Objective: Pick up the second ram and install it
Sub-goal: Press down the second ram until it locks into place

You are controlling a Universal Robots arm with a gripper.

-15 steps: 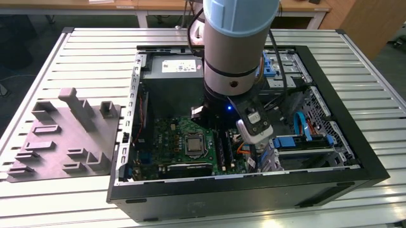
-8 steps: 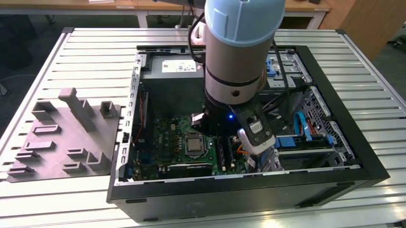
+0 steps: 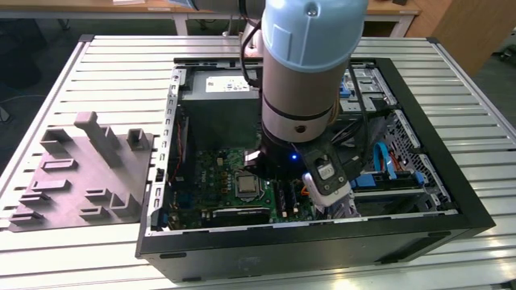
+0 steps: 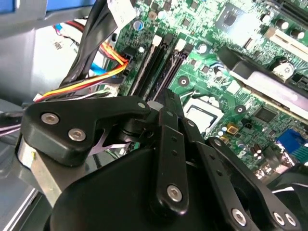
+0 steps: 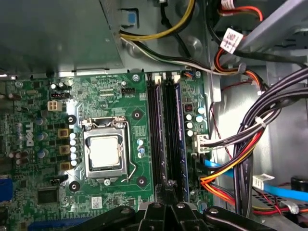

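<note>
I am looking down into an open computer case [image 3: 427, 232] lying on its side on a slatted metal table [image 3: 96, 90], with my arm reaching into it from above. The gripper [image 5: 169, 204] hangs low over the memory slots [image 5: 159, 134] beside the processor socket [image 5: 105, 151] on the green motherboard [image 5: 120, 103]. In the first wrist view a dark blue-green board, which I take to be the second ram [image 5: 179, 139], stands on edge in the slot nearest the bundled power cables [image 5: 231, 178], lined up along the slot as seating requires. The gripper is shut, but I cannot tell whether it is clamped on the board. A grey parts fixture [image 3: 81, 175] sits beside the case.
</note>
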